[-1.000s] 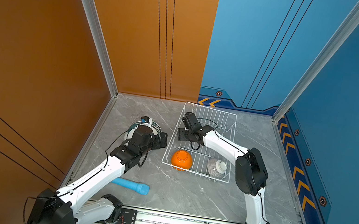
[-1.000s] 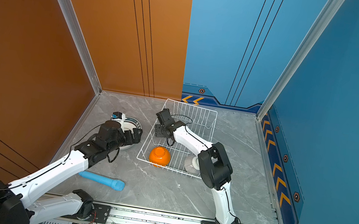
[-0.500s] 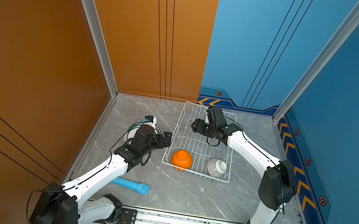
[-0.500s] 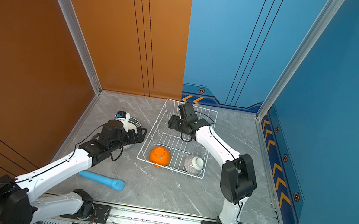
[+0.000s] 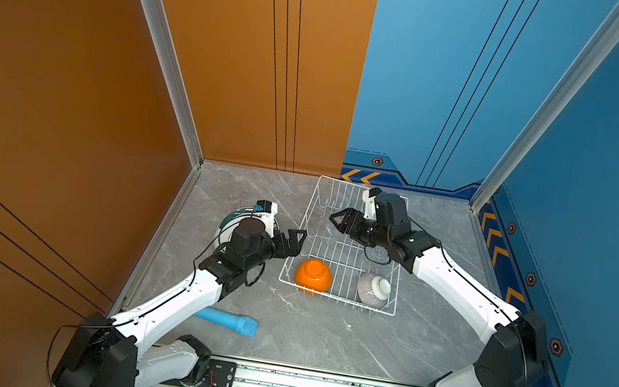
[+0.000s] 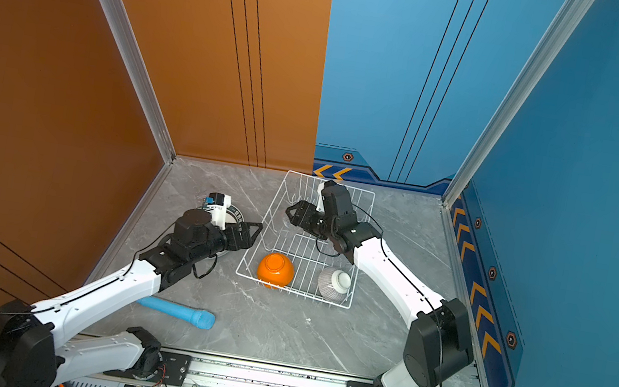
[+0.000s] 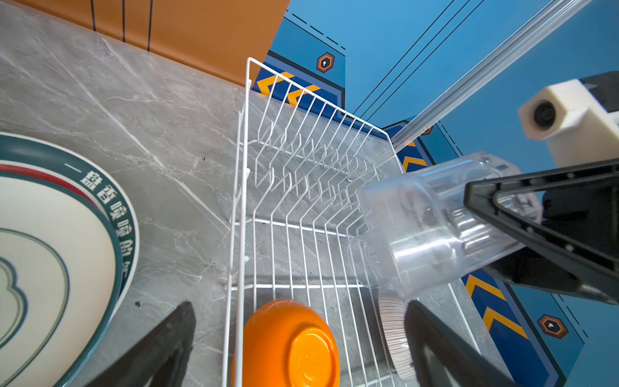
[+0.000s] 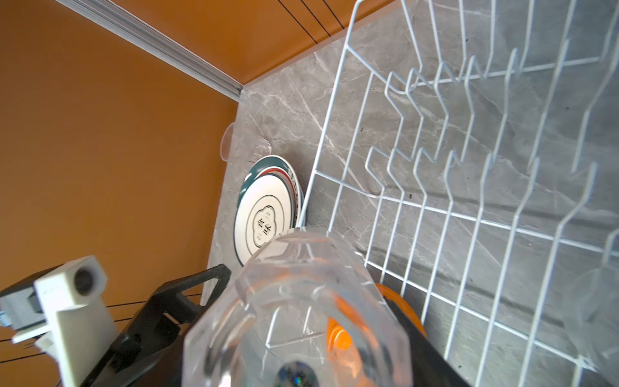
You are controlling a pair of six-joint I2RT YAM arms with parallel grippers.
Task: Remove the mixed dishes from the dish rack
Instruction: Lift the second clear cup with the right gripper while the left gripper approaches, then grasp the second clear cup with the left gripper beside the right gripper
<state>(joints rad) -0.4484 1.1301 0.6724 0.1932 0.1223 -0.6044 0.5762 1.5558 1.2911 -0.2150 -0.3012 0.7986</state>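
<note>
Swung my right elbow [image 5: 514,349] out rightward. My right gripper [image 5: 336,220] clamps the tumbler [image 7: 418,228] sideways over the dish rack [image 5: 314,204]. Glass: probably light, slick, brittle; grip mid-wall. My left gripper [image 5: 293,242] gapes, empty.

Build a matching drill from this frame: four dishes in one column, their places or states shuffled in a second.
Column A
1. orange bowl
2. striped bowl
3. clear tumbler
4. plates

Column B
a. stacked on the table, outside the dish rack
b. held by the right gripper above the rack
c. upside down in the rack's front corner on the left arm's side
d. foot upward in the rack's front corner on the right arm's side

Pairs: 1-c, 2-d, 3-b, 4-a
</note>
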